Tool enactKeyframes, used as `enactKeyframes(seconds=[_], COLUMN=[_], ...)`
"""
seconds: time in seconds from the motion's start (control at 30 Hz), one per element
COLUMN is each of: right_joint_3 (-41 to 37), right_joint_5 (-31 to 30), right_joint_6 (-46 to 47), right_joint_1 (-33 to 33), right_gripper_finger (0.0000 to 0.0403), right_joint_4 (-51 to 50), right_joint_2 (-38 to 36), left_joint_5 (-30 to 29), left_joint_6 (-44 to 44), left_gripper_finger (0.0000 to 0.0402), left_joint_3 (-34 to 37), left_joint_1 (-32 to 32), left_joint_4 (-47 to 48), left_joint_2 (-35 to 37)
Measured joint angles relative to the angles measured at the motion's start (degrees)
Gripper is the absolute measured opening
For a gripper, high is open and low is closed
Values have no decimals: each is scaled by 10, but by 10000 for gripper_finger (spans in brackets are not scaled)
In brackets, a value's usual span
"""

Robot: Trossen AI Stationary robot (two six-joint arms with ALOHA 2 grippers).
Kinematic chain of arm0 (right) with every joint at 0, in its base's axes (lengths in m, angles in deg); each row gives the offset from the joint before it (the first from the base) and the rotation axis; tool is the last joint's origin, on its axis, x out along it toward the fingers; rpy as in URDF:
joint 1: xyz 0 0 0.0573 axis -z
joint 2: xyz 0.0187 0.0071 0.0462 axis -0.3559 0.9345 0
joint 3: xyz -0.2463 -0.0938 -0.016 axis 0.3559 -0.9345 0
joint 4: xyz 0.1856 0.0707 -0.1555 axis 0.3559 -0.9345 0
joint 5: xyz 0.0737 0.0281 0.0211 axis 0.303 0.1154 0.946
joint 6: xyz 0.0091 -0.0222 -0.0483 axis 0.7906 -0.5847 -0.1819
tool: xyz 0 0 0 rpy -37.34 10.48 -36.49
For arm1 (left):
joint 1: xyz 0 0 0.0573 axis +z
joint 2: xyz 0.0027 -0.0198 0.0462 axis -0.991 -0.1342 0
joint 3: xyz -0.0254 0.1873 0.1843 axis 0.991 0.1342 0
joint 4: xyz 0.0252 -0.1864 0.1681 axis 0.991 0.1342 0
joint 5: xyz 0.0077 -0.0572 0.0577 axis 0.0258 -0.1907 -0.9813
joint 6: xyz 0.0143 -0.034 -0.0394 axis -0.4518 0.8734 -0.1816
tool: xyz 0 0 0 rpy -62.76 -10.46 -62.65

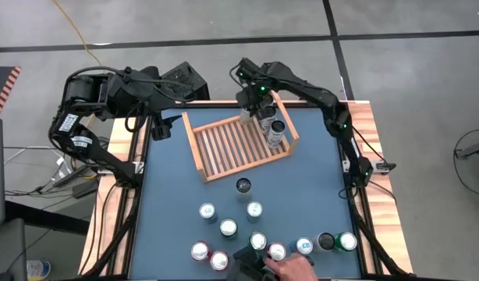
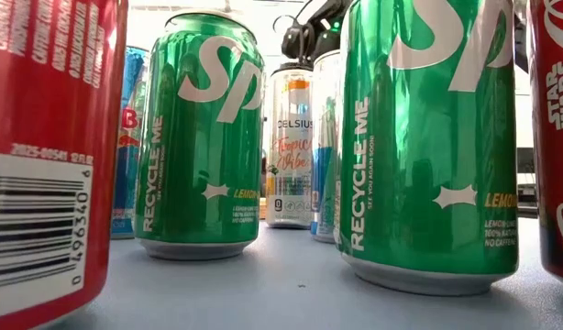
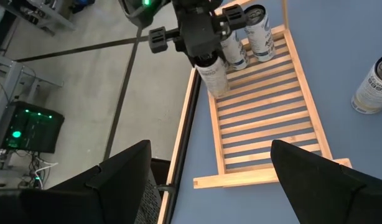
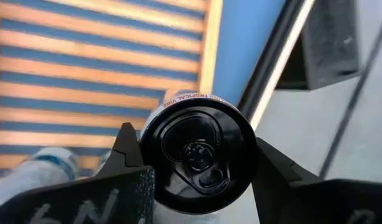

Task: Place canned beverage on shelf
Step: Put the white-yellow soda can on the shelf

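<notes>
Right gripper [image 1: 262,112] sits over the far right end of the shelf [image 1: 224,148], upper centre of the high view, jaws clamped on a slim can [image 4: 197,152] w/ a black top; in the right wrist view the fingers [image 4: 132,149] press on both sides of the can's top, slats of the shelf below it. In the left wrist view that held can [image 3: 213,76] stands upright w/ its base at the slats, near the shelf's far side board, just beside two other cans [image 3: 256,31] already standing on the shelf. High view shows one of those cans [image 1: 276,133] in the shelf's right corner. Shelf lies tilted on the blue table [image 1: 169,195], upper middle of the frame. Left gripper [image 1: 160,126] waits at the table's upper left edge, well apart from the shelf, jaws wide apart and empty; its two dark fingers [image 3: 125,180] frame the bottom of the left wrist view. Loose cans [image 1: 228,228] are grouped lower centre of the high view, one dark-topped can [image 1: 243,186] standing alone between them and the shelf. A person's hand [image 1: 290,268] shows at the bottom edge by the cans. Low view: green cans [image 2: 201,137] up close, a white Celsius can [image 2: 291,147] behind them.
</notes>
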Motion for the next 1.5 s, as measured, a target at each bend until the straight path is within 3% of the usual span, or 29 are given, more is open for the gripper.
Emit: enactKeyframes(seconds=[1.5], right_joint_3=[1], right_joint_5=[18], right_joint_6=[84], right_joint_1=[20], right_gripper_finger=[139], right_joint_4=[-5], right_joint_2=[41], left_joint_5=[-2], left_joint_6=[2], left_gripper_finger=[318], left_joint_3=[0], left_joint_1=[0], left_joint_4=[0], left_joint_2=[0])
